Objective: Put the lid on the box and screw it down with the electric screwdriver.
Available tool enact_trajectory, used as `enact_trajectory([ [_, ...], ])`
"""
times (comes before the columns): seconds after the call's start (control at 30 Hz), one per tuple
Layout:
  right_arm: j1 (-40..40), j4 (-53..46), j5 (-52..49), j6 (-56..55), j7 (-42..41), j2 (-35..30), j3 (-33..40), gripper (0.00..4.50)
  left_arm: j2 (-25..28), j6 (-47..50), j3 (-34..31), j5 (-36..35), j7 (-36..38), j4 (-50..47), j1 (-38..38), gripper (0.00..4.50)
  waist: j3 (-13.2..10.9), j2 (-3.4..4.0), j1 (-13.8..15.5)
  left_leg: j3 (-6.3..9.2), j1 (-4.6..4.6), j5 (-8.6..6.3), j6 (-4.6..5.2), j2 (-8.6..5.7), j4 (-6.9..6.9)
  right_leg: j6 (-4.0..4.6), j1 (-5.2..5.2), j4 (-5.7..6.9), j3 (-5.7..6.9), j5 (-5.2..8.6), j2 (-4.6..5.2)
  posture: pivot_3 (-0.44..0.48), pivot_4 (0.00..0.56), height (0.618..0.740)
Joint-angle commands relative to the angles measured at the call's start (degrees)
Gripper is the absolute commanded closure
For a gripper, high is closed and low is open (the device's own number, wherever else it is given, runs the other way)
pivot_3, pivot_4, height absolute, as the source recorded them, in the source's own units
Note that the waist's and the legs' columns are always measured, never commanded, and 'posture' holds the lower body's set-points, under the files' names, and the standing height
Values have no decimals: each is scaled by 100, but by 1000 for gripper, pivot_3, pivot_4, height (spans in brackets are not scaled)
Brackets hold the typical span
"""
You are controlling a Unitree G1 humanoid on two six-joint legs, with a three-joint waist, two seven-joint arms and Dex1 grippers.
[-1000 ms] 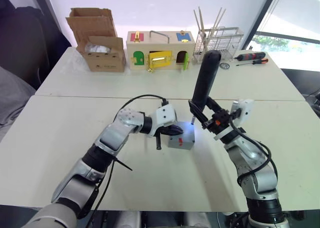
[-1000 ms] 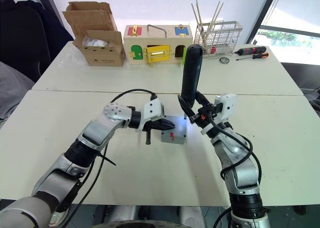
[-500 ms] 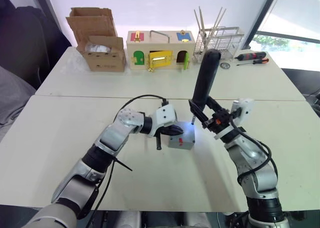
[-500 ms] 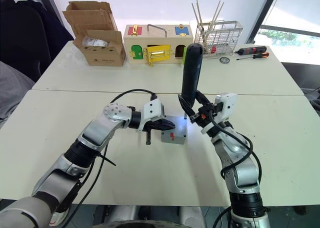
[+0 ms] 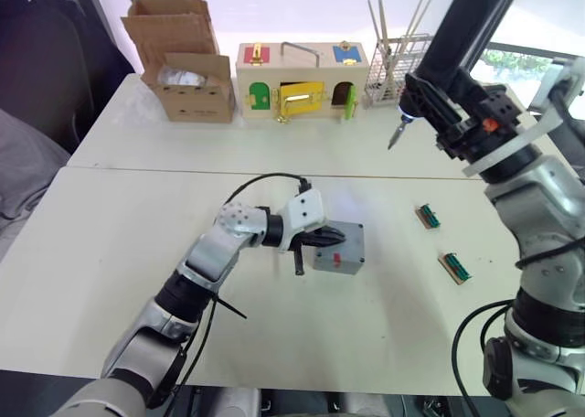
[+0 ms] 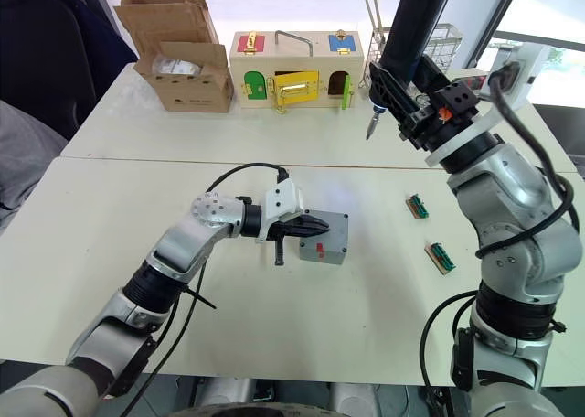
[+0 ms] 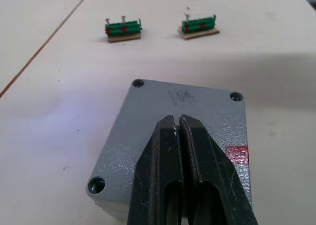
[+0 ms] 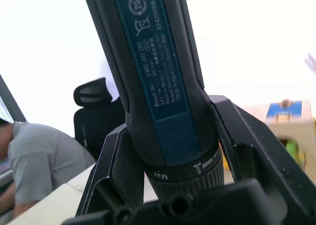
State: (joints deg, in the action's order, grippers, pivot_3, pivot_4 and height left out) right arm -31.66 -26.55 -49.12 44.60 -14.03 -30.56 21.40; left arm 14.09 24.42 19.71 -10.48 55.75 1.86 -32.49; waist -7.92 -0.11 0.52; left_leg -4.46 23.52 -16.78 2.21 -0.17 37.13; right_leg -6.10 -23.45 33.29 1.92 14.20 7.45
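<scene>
The grey box [image 5: 340,251] sits mid-table with the lid [image 7: 182,104] lying on top of it and a red mark [image 7: 237,153] on its side. My left gripper [image 7: 177,119] is shut, and its joined fingertips rest on the lid's top. High above the table's right side, my right gripper [image 5: 454,117] is shut on the electric screwdriver [image 5: 466,19]. The screwdriver's metal bit [image 5: 394,138] points down at an angle, well clear of the box. In the right wrist view the tool's dark blue body [image 8: 158,87] sits between the black fingers [image 8: 117,170].
Two small green terminal blocks [image 5: 427,217] [image 5: 454,267] lie on the table to the right of the box. A cardboard box [image 5: 187,79], a wooden box with coloured doors [image 5: 302,80] and a wire rack [image 5: 399,65] stand along the far edge. A seated person [image 8: 39,161] shows in the right wrist view.
My right arm has lifted the electric screwdriver off the box's far corner, up and to the right. The left gripper stays on the lid. The head camera has shifted.
</scene>
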Motion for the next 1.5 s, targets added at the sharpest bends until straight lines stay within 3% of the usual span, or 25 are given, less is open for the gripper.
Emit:
enact_trajectory([
  [0.03, -275, 278, -920, 945, 468, -441, 544, 2689, -33, 670, -601, -559, -246, -241, 19, 4401, -66, 5, 12, 0, 2, 1, 1, -2, 8, 1, 0, 4, 4, -1, 4, 0, 150, 729],
  [0.17, -494, 869, -1146, 1874, 634, -1420, 757, 2689, 294, 1243, -817, -1003, -148, -1091, -26, 4401, -129, 54, 6, -3, 92, 11, 0, -5, 32, -21, -84, 25, 30, -24, 16, 0, 150, 729],
  [0.3, -379, 2180, -407, 2758, 49, -3323, 493, 2689, 1022, 1780, -413, -1391, 264, -2532, 333, 4401, -171, 96, 45, 8, 181, 32, -34, -8, 77, -53, -144, 81, 130, -39, 21, 0, 150, 729],
  [0.4, -384, 3202, -255, 3495, -293, -4010, 380, 2689, 1200, 1909, -133, -1525, 200, -3158, 621, 4401, -177, 94, 42, -6, 184, 25, -22, -17, 87, -53, -134, 75, 172, -39, 26, 0, 150, 729],
  [0.6, 600, 4334, 164, 3900, -1837, -5163, -243, 2689, 1250, 1996, 476, -1361, -164, -3797, 782, 4401, -214, 94, 34, -12, 181, 23, 12, -11, 159, -110, -111, 72, 173, -60, 25, 0, 150, 729],
  [0.87, 1233, 4624, 630, 3639, -2556, -4872, -520, 2689, 1339, 1955, 818, -1235, -463, -3898, 823, 4401, -230, 110, -28, -18, 167, 42, 60, 1, 205, -72, -104, 101, 152, -91, 13, 0, 150, 729],
  [1.27, 584, 5693, 1693, 2951, -2721, -4077, -1270, 2689, 1315, 2023, 652, -1300, -839, -3735, 859, 4401, -216, 131, 31, -17, 176, 73, 27, -6, 209, -112, -103, 101, 150, -122, 12, 0, 150, 729],
  [1.3, 554, 5739, 1758, 2916, -2730, -4045, -1267, 1673, 1272, 2034, 585, -1324, -910, -3700, 854, 4401, -216, 128, 29, -17, 176, 73, 27, -6, 209, -113, -103, 101, 150, -122, 12, 0, 150, 729],
  [1.43, 529, 5682, 1892, 2844, -2800, -3989, -1213, 285, 969, 1972, 181, -1369, -1275, -3392, 795, 4401, -213, 115, 36, -14, 173, 75, 30, -7, 217, -117, -94, 102, 150, -126, 11, 0, 150, 729],
  [1.5, 541, 5628, 1952, 2732, -2819, -3995, -1166, 21, 815, 1945, -76, -1401, -1442, -3208, 745, 4401, -213, 114, 39, -13, 171, 80, 41, -8, 219, -118, -88, 102, 150, -128, 12, 0, 150, 729],
])
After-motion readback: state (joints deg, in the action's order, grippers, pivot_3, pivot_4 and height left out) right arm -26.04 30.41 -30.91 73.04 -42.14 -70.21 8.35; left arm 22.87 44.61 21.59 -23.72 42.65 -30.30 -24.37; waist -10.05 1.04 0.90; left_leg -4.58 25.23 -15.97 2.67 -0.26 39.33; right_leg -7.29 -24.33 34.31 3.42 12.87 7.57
